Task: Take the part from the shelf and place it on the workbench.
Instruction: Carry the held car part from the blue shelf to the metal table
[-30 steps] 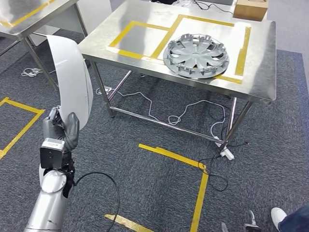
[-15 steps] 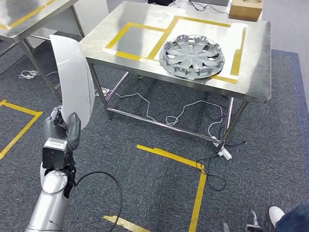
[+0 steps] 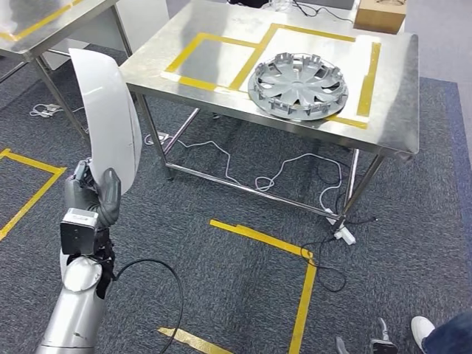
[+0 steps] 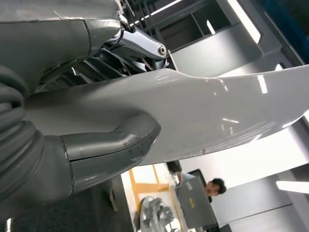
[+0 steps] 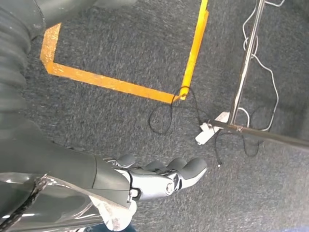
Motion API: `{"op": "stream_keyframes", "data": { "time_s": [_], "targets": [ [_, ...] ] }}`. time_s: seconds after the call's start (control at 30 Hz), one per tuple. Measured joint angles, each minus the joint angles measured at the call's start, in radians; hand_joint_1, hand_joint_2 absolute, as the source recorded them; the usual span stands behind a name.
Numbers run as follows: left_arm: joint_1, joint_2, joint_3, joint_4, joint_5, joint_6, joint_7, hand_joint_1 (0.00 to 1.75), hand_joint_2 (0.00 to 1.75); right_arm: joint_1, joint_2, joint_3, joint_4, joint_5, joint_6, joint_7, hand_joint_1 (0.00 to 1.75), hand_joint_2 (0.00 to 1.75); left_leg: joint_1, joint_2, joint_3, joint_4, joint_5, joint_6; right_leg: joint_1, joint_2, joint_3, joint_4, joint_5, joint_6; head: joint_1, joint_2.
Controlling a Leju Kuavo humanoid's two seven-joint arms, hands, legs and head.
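Observation:
The part is a white, glossy curved panel (image 3: 108,118), standing upright in my left hand (image 3: 91,195), which grips its lower edge at the left of the head view. Up close, the thumb (image 4: 109,150) presses on the panel (image 4: 218,111) with the darker fingers behind it. The steel workbench (image 3: 389,96) stands ahead and to the right, apart from the panel. It is marked with yellow tape squares, and a silver hubcap (image 3: 299,85) lies in the right square. My right hand (image 5: 156,176) hangs over the carpet with fingers stretched out, holding nothing.
A second steel table (image 3: 33,22) stands at the far left. A cardboard box (image 3: 380,15) sits just behind the workbench's far right edge. Cables (image 3: 267,177) and a power strip (image 3: 345,234) lie under the bench. Yellow floor tape (image 3: 303,295) marks the carpet. A person's shoe (image 3: 425,328) is at the lower right.
The whole picture swayed slightly left, then back right, as the camera moved. My left hand keeps its hold on the white panel at the same height.

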State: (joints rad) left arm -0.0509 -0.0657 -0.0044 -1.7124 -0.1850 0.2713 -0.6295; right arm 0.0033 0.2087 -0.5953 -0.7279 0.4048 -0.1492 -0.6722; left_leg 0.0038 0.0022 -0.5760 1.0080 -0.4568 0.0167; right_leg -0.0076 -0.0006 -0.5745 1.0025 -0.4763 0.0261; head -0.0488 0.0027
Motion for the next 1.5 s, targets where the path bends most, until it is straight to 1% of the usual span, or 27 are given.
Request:
{"op": "stream_keyframes", "data": {
  "time_s": [0.07, 0.13, 0.17, 0.27, 0.3, 0.33, 0.4, 0.5, 0.57, 0.63, 0.7, 0.77, 0.8, 0.83, 0.87, 0.93, 0.97, 1.0, 1.1, 1.17, 1.2, 1.27, 1.3, 1.33, 1.37, 1.43, 1.5],
  "targets": [
    [-0.001, 0.000, 0.000, 0.000, 0.000, 0.000, 0.000, 1.75, 1.75, 0.000, 0.000, 0.000, 0.001, 0.000, 0.000, 0.000, 0.00, 1.75, 0.000, 0.000, -0.002, 0.001, 0.001, -0.010, 0.001, 0.002, 0.001, -0.001, 0.001, -0.011, -0.001, 0.000],
    [-0.002, 0.000, 0.000, 0.000, 0.000, 0.000, 0.000, 1.75, 1.75, 0.000, 0.000, 0.000, 0.001, -0.001, -0.001, 0.000, 0.00, 1.75, 0.003, 0.000, -0.010, 0.022, -0.018, -0.021, -0.001, 0.002, 0.002, -0.005, 0.004, -0.023, -0.002, 0.000],
    [-0.002, 0.000, 0.000, 0.000, 0.000, 0.000, 0.000, 1.75, 1.75, -0.001, 0.000, 0.000, 0.001, -0.001, -0.001, 0.000, 0.00, 1.75, 0.005, -0.001, -0.025, 0.060, -0.042, -0.026, -0.003, 0.002, 0.003, -0.007, 0.006, -0.029, -0.003, 0.000],
    [-0.003, 0.000, 0.000, 0.001, 0.000, -0.002, 0.000, 1.75, 1.75, -0.001, 0.000, 0.000, 0.002, 0.000, -0.001, 0.000, 0.00, 1.75, 0.006, -0.001, -0.110, 0.252, -0.132, -0.036, -0.002, 0.002, 0.003, -0.006, 0.005, -0.034, -0.004, 0.000],
    [-0.002, 0.000, 0.000, 0.002, 0.000, -0.003, 0.001, 1.75, 1.75, -0.001, 0.000, 0.000, 0.002, 0.000, -0.002, 0.000, 0.00, 1.75, 0.006, -0.001, -0.127, 0.288, -0.137, -0.036, -0.002, 0.002, 0.003, -0.006, 0.005, -0.034, -0.004, 0.000],
    [-0.002, 0.000, 0.000, 0.002, 0.000, -0.004, 0.001, 1.75, 1.75, -0.001, 0.000, 0.001, 0.003, 0.000, -0.002, 0.000, 0.00, 1.75, 0.006, -0.001, -0.129, 0.292, -0.127, -0.035, -0.002, 0.002, 0.004, -0.006, 0.005, -0.034, -0.004, 0.000],
    [-0.001, 0.000, 0.000, 0.002, 0.000, -0.004, 0.001, 1.75, 1.75, -0.001, 0.000, 0.001, 0.004, 0.000, -0.002, 0.000, 0.00, 1.75, 0.006, -0.001, -0.115, 0.262, -0.096, -0.033, -0.001, 0.003, 0.006, -0.006, 0.005, -0.034, -0.004, 0.000],
    [-0.001, 0.000, 0.000, 0.002, 0.000, -0.004, 0.001, 1.75, 1.75, -0.002, 0.000, 0.001, 0.004, 0.000, -0.002, 0.000, 0.00, 1.75, 0.006, -0.001, -0.109, 0.247, -0.086, -0.032, -0.001, 0.003, 0.006, -0.006, 0.005, -0.034, -0.004, 0.000],
    [0.008, 0.002, 0.001, -0.002, 0.004, -0.004, 0.001, 1.75, 1.75, -0.002, 0.000, 0.006, 0.004, 0.002, -0.005, 0.000, 0.00, 1.75, 0.004, -0.001, -0.062, 0.143, -0.043, -0.026, 0.000, 0.004, 0.006, -0.005, 0.004, -0.028, -0.004, 0.000],
    [0.028, 0.006, 0.010, -0.015, 0.014, -0.009, -0.001, 1.75, 1.75, -0.004, 0.002, 0.017, 0.004, 0.005, -0.012, 0.000, 0.00, 1.75, 0.004, -0.002, -0.009, 0.019, 0.001, -0.005, 0.001, 0.004, -0.004, 0.005, -0.007, -0.009, -0.002, 0.000],
    [0.041, 0.007, 0.019, -0.025, 0.019, -0.016, -0.002, 1.75, 1.75, -0.005, 0.003, 0.023, 0.004, 0.006, -0.018, 0.000, 0.00, 1.75, 0.006, -0.002, -0.002, -0.006, 0.005, 0.014, 0.000, 0.004, -0.043, 0.078, -0.051, 0.007, 0.000, 0.000],
    [0.045, 0.006, 0.022, -0.027, 0.018, -0.018, -0.003, 1.75, 1.75, -0.004, 0.003, 0.023, 0.006, 0.005, -0.019, 0.000, 0.00, 1.75, 0.005, -0.002, -0.003, -0.006, 0.005, 0.018, -0.002, 0.003, -0.107, 0.216, -0.113, 0.012, 0.001, 0.000],
    [0.048, 0.006, 0.023, -0.027, 0.017, -0.019, -0.003, 1.75, 1.75, -0.003, 0.003, 0.023, 0.007, 0.004, -0.019, 0.000, 0.00, 1.75, 0.004, -0.002, -0.004, -0.005, 0.005, 0.018, -0.002, 0.003, -0.134, 0.269, -0.128, 0.013, 0.000, 0.000],
    [0.050, 0.006, 0.024, -0.027, 0.017, -0.020, -0.003, 1.75, 1.75, -0.002, 0.003, 0.024, 0.008, 0.004, -0.019, 0.000, 0.00, 1.75, 0.003, -0.002, -0.004, -0.005, 0.005, 0.018, -0.002, 0.003, -0.143, 0.285, -0.123, 0.014, 0.000, 0.000],
    [0.051, 0.006, 0.024, -0.027, 0.016, -0.022, -0.003, 1.75, 1.75, -0.002, 0.003, 0.024, 0.009, 0.004, -0.019, 0.000, 0.00, 1.75, 0.003, -0.003, -0.003, -0.005, 0.005, 0.017, -0.002, 0.003, -0.132, 0.259, -0.100, 0.012, 0.000, 0.000],
    [0.052, 0.006, 0.025, -0.027, 0.015, -0.024, -0.003, 1.75, 1.75, -0.004, 0.003, 0.024, 0.010, 0.004, -0.020, 0.000, 0.00, 1.75, 0.002, -0.004, 0.000, -0.005, 0.003, 0.015, -0.001, 0.002, -0.063, 0.119, -0.032, 0.004, 0.001, 0.000],
    [0.052, 0.006, 0.026, -0.027, 0.014, -0.025, -0.003, 1.75, 1.75, -0.006, 0.003, 0.024, 0.010, 0.004, -0.021, 0.000, 0.00, 1.75, 0.001, -0.004, 0.000, -0.003, 0.002, 0.012, 0.000, 0.002, -0.027, 0.053, -0.010, 0.000, 0.000, 0.000],
    [0.052, 0.006, 0.027, -0.027, 0.014, -0.025, -0.003, 1.75, 1.75, -0.007, 0.003, 0.024, 0.010, 0.004, -0.022, 0.000, 0.00, 1.75, -0.001, -0.004, -0.001, -0.002, 0.002, 0.008, 0.002, 0.002, -0.004, 0.011, -0.001, -0.004, 0.000, 0.000],
    [0.052, 0.006, 0.028, -0.028, 0.013, -0.027, -0.002, 1.75, 1.75, -0.008, 0.003, 0.024, 0.011, 0.004, -0.023, 0.000, 0.00, 1.75, 0.000, -0.005, -0.005, -0.001, 0.003, -0.008, 0.005, 0.003, 0.008, -0.010, 0.001, -0.016, -0.001, 0.000],
    [0.052, 0.006, 0.029, -0.029, 0.012, -0.027, -0.002, 1.75, 1.75, -0.009, 0.004, 0.024, 0.011, 0.004, -0.023, 0.000, 0.00, 1.75, 0.002, -0.005, -0.014, 0.026, -0.019, -0.019, 0.001, 0.002, 0.012, -0.015, 0.006, -0.028, -0.002, 0.000],
    [0.052, 0.007, 0.031, -0.030, 0.013, -0.027, -0.002, 1.75, 1.75, -0.010, 0.004, 0.024, 0.011, 0.004, -0.022, 0.000, 0.00, 1.75, 0.003, -0.004, -0.031, 0.068, -0.045, -0.024, -0.001, 0.002, 0.014, -0.018, 0.007, -0.032, -0.003, 0.000],
    [0.054, 0.007, 0.037, -0.031, 0.014, -0.027, -0.001, 1.75, 1.75, -0.010, 0.004, 0.025, 0.013, 0.004, -0.022, 0.000, 0.00, 1.75, 0.006, -0.004, -0.090, 0.202, -0.111, -0.032, -0.001, 0.002, 0.014, -0.018, 0.007, -0.036, -0.004, 0.000],
    [0.056, 0.007, 0.039, -0.031, 0.015, -0.027, -0.001, 1.75, 1.75, -0.009, 0.004, 0.025, 0.014, 0.004, -0.022, 0.000, 0.00, 1.75, 0.007, -0.004, -0.116, 0.259, -0.131, -0.034, -0.001, 0.002, 0.014, -0.018, 0.007, -0.037, -0.004, 0.000],
    [0.059, 0.007, 0.041, -0.031, 0.015, -0.027, 0.000, 1.75, 1.75, -0.008, 0.005, 0.024, 0.015, 0.003, -0.022, 0.000, 0.00, 1.75, 0.007, -0.004, -0.129, 0.286, -0.131, -0.036, -0.001, 0.002, 0.015, -0.017, 0.006, -0.036, -0.004, 0.000],
    [0.060, 0.007, 0.043, -0.031, 0.014, -0.027, 0.000, 1.75, 1.75, -0.008, 0.005, 0.024, 0.016, 0.003, -0.022, 0.000, 0.00, 1.75, 0.007, -0.004, -0.126, 0.278, -0.115, -0.036, -0.001, 0.002, 0.015, -0.017, 0.006, -0.036, -0.004, 0.000],
    [0.061, 0.007, 0.044, -0.031, 0.013, -0.027, 0.000, 1.75, 1.75, -0.007, 0.005, 0.025, 0.016, 0.003, -0.022, 0.000, 0.00, 1.75, 0.007, -0.004, -0.066, 0.149, -0.042, -0.031, -0.001, 0.003, 0.019, -0.015, 0.003, -0.032, -0.004, 0.000],
    [0.060, 0.007, 0.044, -0.031, 0.010, -0.028, 0.000, 1.75, 1.75, -0.008, 0.005, 0.025, 0.016, 0.003, -0.021, 0.000, 0.00, 1.75, 0.005, -0.005, -0.009, 0.026, 0.000, -0.023, 0.003, 0.004, 0.018, -0.012, 0.000, -0.024, -0.003, 0.000]
  ]
}}
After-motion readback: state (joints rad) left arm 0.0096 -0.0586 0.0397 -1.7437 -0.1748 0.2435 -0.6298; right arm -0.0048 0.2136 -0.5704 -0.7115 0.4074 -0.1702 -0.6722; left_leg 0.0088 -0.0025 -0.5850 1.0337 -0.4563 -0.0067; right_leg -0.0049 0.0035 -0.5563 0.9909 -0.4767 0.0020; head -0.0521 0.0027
